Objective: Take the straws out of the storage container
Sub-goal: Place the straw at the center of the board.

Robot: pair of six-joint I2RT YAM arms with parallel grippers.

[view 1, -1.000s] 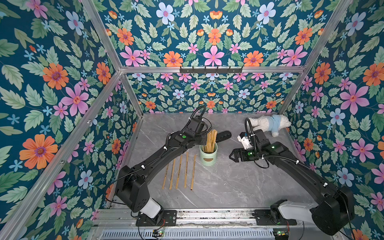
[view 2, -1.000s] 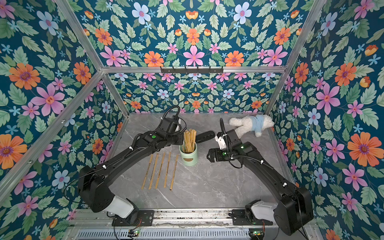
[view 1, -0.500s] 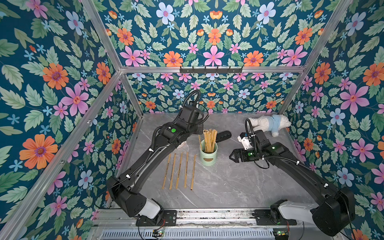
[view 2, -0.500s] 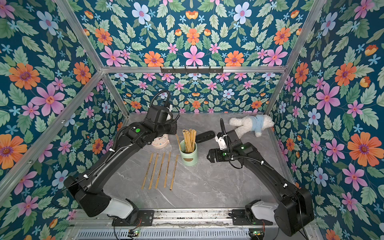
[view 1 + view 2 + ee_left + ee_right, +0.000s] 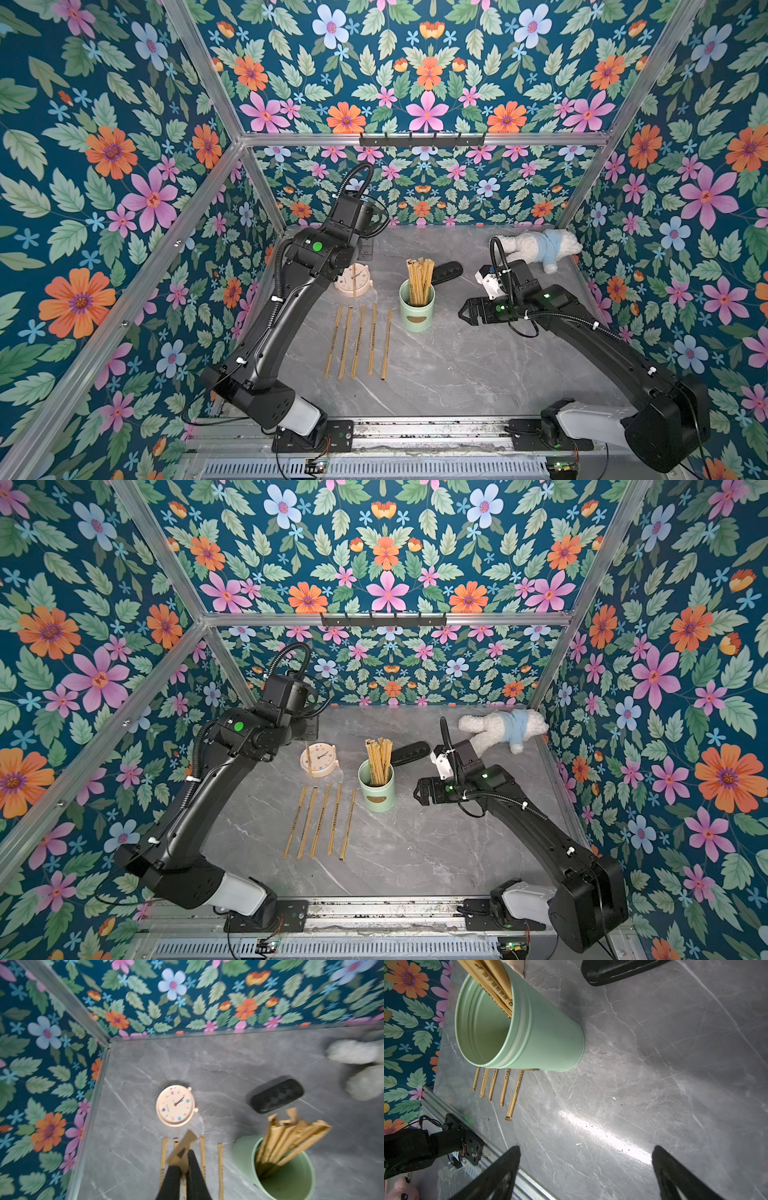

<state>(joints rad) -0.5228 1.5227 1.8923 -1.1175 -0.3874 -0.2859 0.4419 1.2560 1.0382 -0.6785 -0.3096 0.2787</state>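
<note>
The mint-green storage container [image 5: 417, 313] [image 5: 377, 796] stands upright mid-table with a bundle of tan straws [image 5: 419, 278] [image 5: 378, 758] leaning in it. Several more straws [image 5: 359, 343] [image 5: 320, 823] lie side by side on the table to its left. In the left wrist view my left gripper [image 5: 184, 1162] is shut on one straw [image 5: 184, 1146], held above the laid row. In both top views that straw [image 5: 354, 286] hangs over the clock and the arm hides the jaws. My right gripper [image 5: 585, 1153] [image 5: 463, 313] is open and empty, just right of the container [image 5: 529, 1036].
A round pinkish clock [image 5: 354, 280] [image 5: 176, 1105] lies flat behind the laid straws. A black case [image 5: 446, 272] [image 5: 276, 1096] sits behind the container. A white plush toy in blue [image 5: 536, 247] lies at the back right corner. Floral walls close in three sides.
My left arm has lifted away from the container and swung back and left with one straw in its grip. The right arm has not moved.
</note>
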